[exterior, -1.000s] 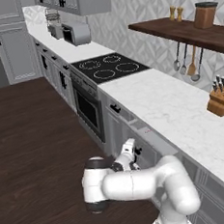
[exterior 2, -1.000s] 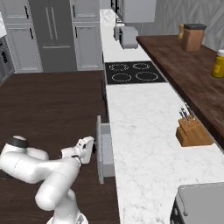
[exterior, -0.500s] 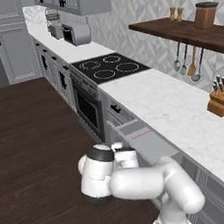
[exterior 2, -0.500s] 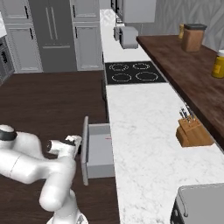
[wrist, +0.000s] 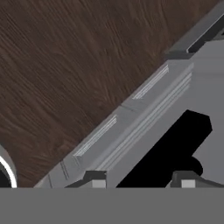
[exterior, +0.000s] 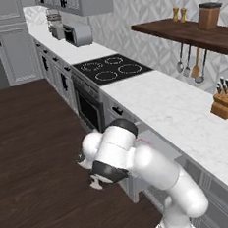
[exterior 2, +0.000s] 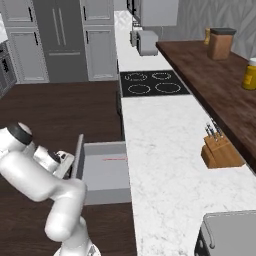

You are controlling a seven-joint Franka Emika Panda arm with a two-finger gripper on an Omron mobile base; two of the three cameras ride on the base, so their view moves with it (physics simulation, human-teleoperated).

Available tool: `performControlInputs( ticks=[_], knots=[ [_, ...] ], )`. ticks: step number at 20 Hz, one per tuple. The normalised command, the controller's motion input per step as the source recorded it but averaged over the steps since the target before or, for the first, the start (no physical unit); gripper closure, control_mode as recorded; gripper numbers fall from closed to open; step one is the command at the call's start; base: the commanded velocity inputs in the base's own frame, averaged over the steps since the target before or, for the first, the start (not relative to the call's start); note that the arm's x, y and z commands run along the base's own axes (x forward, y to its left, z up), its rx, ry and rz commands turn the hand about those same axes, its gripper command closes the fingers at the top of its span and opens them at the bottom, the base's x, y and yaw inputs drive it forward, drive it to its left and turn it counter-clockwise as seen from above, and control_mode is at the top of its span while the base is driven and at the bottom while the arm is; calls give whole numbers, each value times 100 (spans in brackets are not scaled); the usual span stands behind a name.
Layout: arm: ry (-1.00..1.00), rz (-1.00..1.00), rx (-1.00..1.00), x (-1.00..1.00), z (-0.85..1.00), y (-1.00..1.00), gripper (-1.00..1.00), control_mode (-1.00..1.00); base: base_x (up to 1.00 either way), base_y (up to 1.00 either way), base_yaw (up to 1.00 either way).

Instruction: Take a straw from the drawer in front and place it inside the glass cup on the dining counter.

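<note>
Looking down from the left base view, the arm folds low in front of the cabinets, its bulk hiding most of the drawer [exterior: 149,143]; a thin pink line, the straw [exterior: 144,141], shows just past the arm's shoulder. The gripper [exterior: 95,183] hangs near the dark wood floor [exterior: 35,143], too small to judge its jaws. Farther along the white counter [exterior: 185,114] sit the black cooktop [exterior: 112,68] and a knife block [exterior: 226,103].

From the right base view, the drawer [exterior 2: 107,172] stands pulled well out from the counter [exterior 2: 165,165], its front panel toward the arm. The straw [exterior 2: 115,159] lies flat inside, near the back wall, along the pull direction. The gripper [exterior 2: 67,162] sits at the outer face of the drawer front. The knife block [exterior 2: 220,150] stands on the counter to the right.

In the hand view, the panelled drawer front [wrist: 148,105] runs diagonally, floor [wrist: 65,65] beyond it. The black bar handle [wrist: 170,148] lies between the two fingertips [wrist: 95,180], which stand apart on either side of it; I cannot tell whether they press it.
</note>
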Motion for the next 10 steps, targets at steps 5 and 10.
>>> performControlInputs(
  ticks=[5,10],
  knots=[
    [8,-9,-1,-100,-54,100,100,-100,0,0,0],
    [0,-9,0,-100,-27,100,100,-100,0,0,0]
  ],
)
